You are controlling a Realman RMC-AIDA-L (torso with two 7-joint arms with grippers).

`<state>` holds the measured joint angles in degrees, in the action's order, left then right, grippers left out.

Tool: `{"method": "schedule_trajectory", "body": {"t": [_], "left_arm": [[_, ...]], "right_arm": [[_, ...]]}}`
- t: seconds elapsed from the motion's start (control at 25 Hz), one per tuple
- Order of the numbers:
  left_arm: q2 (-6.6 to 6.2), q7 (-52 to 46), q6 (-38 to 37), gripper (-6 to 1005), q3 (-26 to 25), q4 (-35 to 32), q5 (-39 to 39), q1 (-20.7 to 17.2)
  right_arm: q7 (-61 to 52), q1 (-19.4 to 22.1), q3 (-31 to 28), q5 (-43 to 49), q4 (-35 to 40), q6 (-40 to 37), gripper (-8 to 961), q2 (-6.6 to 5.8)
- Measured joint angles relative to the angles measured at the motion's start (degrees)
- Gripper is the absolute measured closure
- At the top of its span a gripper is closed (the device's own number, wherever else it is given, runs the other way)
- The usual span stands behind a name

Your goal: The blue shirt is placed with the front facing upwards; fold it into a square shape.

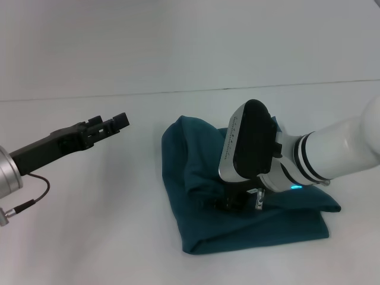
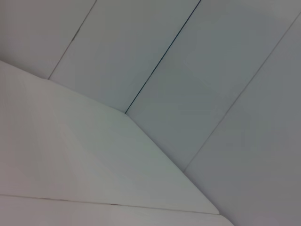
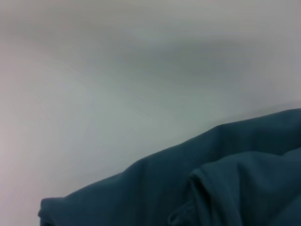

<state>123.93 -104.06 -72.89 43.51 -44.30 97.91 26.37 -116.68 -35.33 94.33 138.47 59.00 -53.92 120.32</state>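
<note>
Head view: right gripper (image 1: pixel 240 202) sits on the blue shirt (image 1: pixel 196 172), finger state indeterminate; left gripper (image 1: pixel 116 123), open, hovers apart at nine o'clock, shirt's long axis twelve-to-six.

White table (image 1: pixel 89 237) spread across the near scene, pale wall (image 1: pixel 178 35) seen at the far side, thin dark seams (image 2: pixel 162 59) seen between wall panels
</note>
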Motion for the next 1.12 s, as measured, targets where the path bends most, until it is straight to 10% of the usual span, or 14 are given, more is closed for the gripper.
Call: {"method": "schedule_trajectory", "body": {"t": [0.28,0.48,1.12], "left_arm": [[0.0,0.0,0.0,70,0.0,0.0,0.0,0.0],[0.0,0.0,0.0,70,-0.1,0.0,0.0,0.0],[0.0,0.0,-0.3,70,-0.5,-0.1,0.0,0.1]], "right_arm": [[-1.6,-0.2,1.2,2.3,0.2,0.5,541,0.0],[-2.7,-0.3,1.7,3.2,0.5,0.9,758,0.0],[-3.6,0.3,-1.9,2.5,3.8,0.3,835,-0.08]]}}
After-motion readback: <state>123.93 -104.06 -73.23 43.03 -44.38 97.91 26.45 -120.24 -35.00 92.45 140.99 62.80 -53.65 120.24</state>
